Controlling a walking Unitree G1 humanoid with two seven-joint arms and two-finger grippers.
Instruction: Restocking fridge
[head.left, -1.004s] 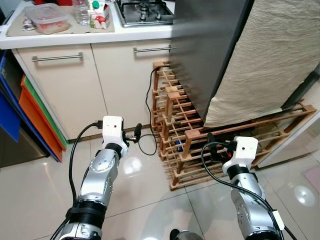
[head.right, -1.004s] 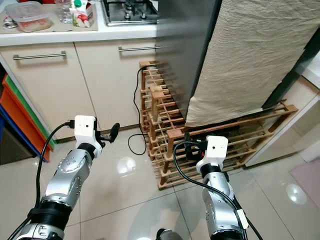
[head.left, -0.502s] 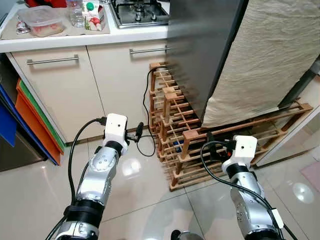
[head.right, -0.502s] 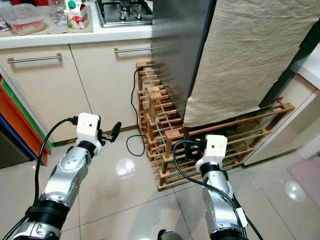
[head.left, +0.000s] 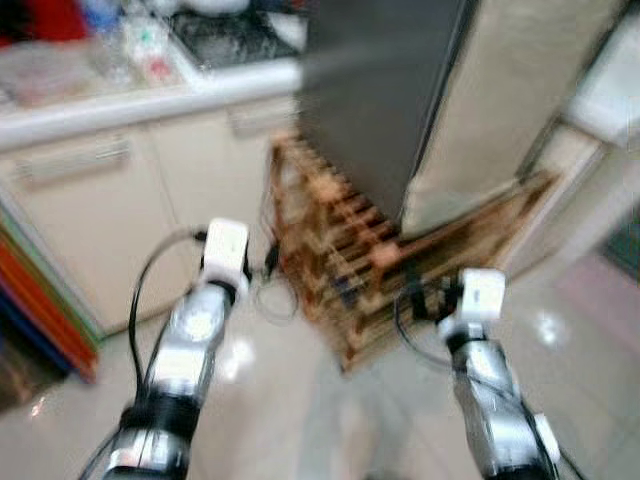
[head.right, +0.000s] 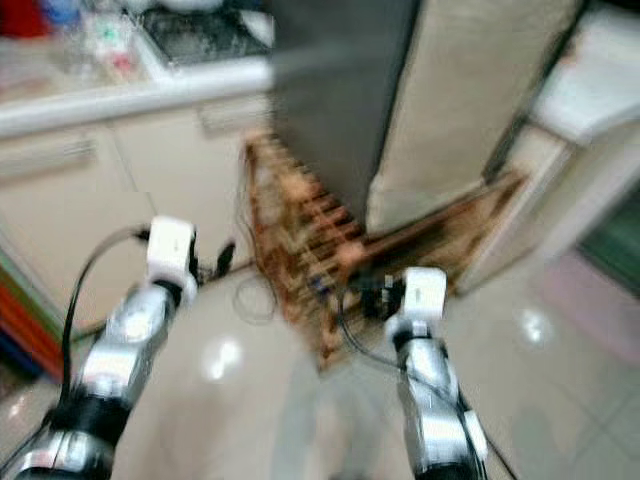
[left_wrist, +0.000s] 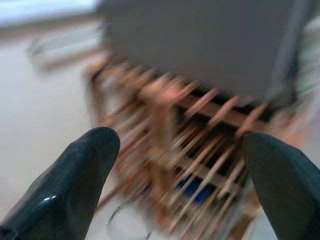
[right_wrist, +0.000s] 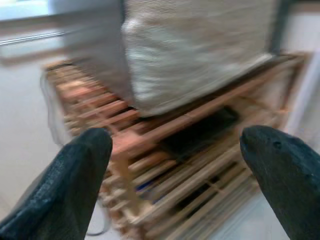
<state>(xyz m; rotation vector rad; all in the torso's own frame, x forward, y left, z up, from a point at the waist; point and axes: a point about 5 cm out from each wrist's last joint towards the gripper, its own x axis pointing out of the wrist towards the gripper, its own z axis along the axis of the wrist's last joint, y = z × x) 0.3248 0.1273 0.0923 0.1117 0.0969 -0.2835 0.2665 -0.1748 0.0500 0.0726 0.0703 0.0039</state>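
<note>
Your left end effector (left_wrist: 182, 172) and right end effector (right_wrist: 175, 175) — both spread wide, empty — face the wooden rack (head.left: 350, 260) at 12 o'clock (blurred).

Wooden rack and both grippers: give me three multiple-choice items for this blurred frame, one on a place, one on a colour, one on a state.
1. Where does the wooden rack stand?
A. On the counter
B. On the floor at the foot of the dark fridge
C. Inside an open cabinet

2. What colour is the cloth hanging beside the fridge?
A. Beige
B. Bright blue
C. Black

3. How do the jaws of the left gripper and right gripper stand?
A. Both shut on a bottle
B. Left open, right shut
C. Both open and empty

Answers:
1. B, the rack's slats rest on the tiled floor under the fridge's lower edge.
2. A, the cloth is pale beige in the eye views and the right wrist view.
3. C, each wrist view has the two black fingers wide apart with nothing between them.
</note>
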